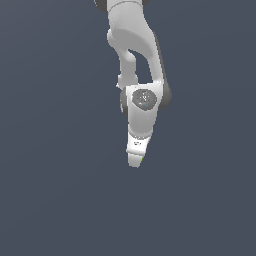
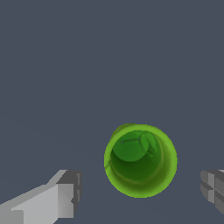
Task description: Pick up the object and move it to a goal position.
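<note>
Green cup (image 2: 141, 160) between the parted fingers of the white gripper (image 2: 142, 197), standing on the dark grey floor (image 2: 65, 65).

Green and hollow, the cup stands upright with its open top facing the wrist camera; its inner wall and base are visible. One finger pad (image 2: 70, 192) lies to one side of the cup and the other pad (image 2: 213, 188) to the opposite side; both are clear of the rim, so the jaws stand apart with nothing clamped. In the exterior view, the arm (image 1: 137, 50) points down and the gripper (image 1: 135, 161) hides the cup, except for a thin green sliver (image 1: 143, 158) at the fingertip edge.
</note>
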Controlling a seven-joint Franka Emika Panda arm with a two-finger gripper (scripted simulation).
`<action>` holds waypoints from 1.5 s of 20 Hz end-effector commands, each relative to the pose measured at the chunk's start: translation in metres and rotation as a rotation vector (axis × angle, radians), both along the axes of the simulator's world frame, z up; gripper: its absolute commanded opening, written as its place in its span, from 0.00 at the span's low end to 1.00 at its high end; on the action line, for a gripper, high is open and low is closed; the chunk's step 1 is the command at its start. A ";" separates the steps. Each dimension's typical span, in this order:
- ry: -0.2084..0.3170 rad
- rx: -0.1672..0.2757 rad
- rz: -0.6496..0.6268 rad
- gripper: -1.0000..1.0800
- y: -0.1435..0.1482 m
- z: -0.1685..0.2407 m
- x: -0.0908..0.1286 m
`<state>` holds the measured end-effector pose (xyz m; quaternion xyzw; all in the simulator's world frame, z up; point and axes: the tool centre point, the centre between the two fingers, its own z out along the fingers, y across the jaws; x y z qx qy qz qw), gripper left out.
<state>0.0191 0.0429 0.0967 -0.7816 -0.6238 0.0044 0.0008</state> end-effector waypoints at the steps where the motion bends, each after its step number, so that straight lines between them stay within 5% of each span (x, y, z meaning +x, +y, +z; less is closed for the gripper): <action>1: -0.003 0.002 0.040 0.96 0.000 -0.002 0.001; 28: -0.007 0.004 0.097 0.96 0.001 -0.054 0.003; 29: -0.007 0.004 0.097 0.00 0.001 -0.054 0.003; 30: -0.007 0.004 0.097 0.00 0.001 -0.054 0.003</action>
